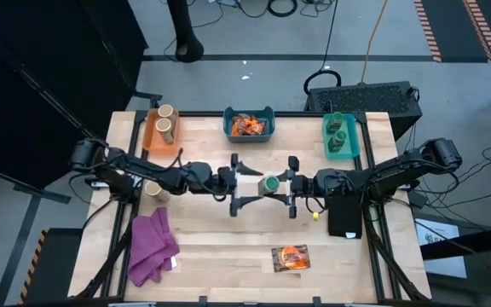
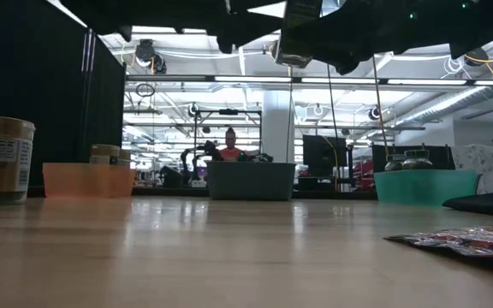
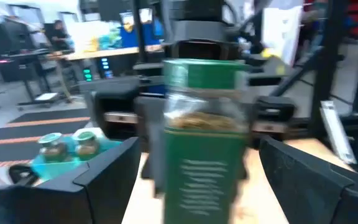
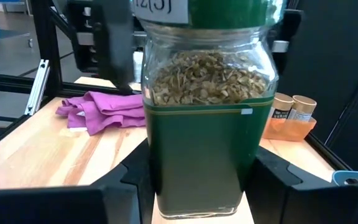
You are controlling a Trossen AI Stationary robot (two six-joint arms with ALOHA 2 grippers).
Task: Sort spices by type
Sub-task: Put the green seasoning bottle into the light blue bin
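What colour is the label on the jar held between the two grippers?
Dark green, on the jar with dried herbs showing above it; the right wrist view shows it best.

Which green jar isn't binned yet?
The green jar held mid-table in the right gripper; the other two green jars already stand in the teal bin.

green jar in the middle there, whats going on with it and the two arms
The right gripper holds a dark-green glass jar of dried herbs in the air above mid-table, while the open left gripper faces it, fingers either side but not closed. Elsewhere: tan jars in the orange bin, packets in the blue bin, green jars in the teal bin. One printed packet lies on the table.
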